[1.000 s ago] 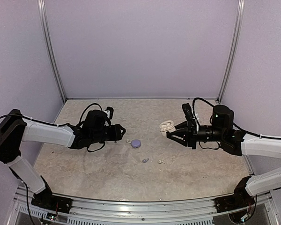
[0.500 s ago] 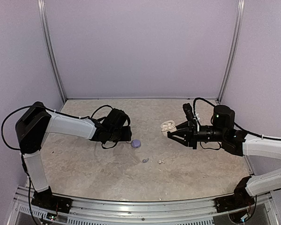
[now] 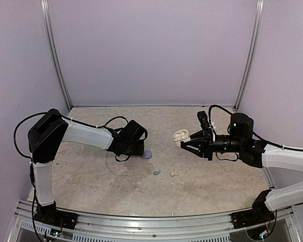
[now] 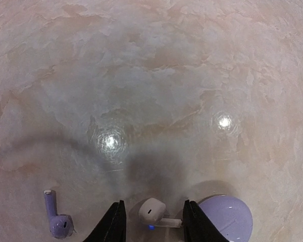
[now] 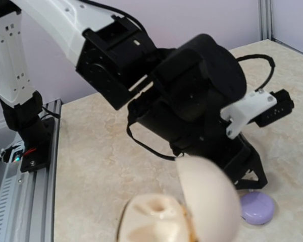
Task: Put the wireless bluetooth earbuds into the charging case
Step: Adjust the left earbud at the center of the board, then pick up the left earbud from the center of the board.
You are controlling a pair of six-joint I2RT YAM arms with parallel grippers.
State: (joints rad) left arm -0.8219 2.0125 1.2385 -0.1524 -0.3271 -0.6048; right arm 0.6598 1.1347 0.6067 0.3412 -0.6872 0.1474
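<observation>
In the left wrist view a white earbud (image 4: 152, 210) lies on the table between my left gripper's (image 4: 154, 223) open fingers, which stand on either side without touching it. The closed lilac case (image 4: 226, 219) sits just right of it and a lilac earbud (image 4: 57, 219) lies to the left. In the top view the left gripper (image 3: 140, 150) is down beside the lilac case (image 3: 147, 155). The open white case (image 3: 180, 135) is held up off the table in my right gripper (image 3: 186, 141). A lilac earbud (image 3: 156, 172) and a white earbud (image 3: 173, 174) lie nearer the front.
The right wrist view shows the white case (image 5: 156, 222) with its lid (image 5: 209, 199) up, close below the camera, and the left arm's black wrist (image 5: 197, 101) behind it. Lilac walls and metal posts (image 3: 58, 70) enclose the table.
My left arm has swung right and forward, bringing its gripper down beside the lilac case over the white earbud. The right arm has barely moved.
</observation>
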